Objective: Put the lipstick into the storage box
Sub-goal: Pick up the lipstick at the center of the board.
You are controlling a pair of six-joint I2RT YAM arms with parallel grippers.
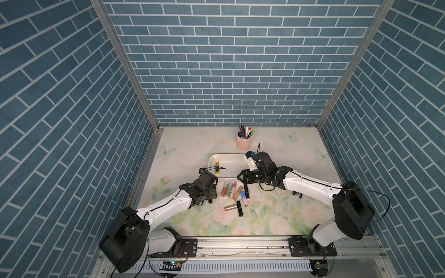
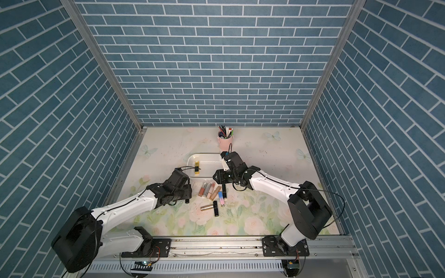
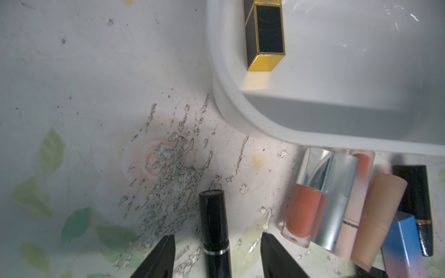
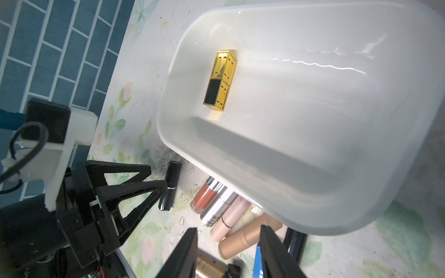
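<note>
Left gripper (image 3: 218,235), low in its picture, has jaws apart around a black lipstick (image 3: 213,216), not touching it; right gripper (image 4: 228,228) is apart too, empty.

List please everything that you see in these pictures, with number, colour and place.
storage box: 1, white, middle of the table
gold-and-black lipstick: 1, lying inside the storage box
pen cup: 1, pink, behind the box
tube cluster: 4, orange, silver, pink, beige, side by side in front of the box
blue-pink lipstick: 1, beside the cluster
gold tube: 1, nearer the robot
black lipsticks: 3; one beside the cluster, one beside the gold tube, one between the fingers of the left tool
table: 1, worn floral cover
walls: 3, blue brick pattern
left tool: 1, black, open
right tool: 1, black, open, empty, near the box's front rim
</note>
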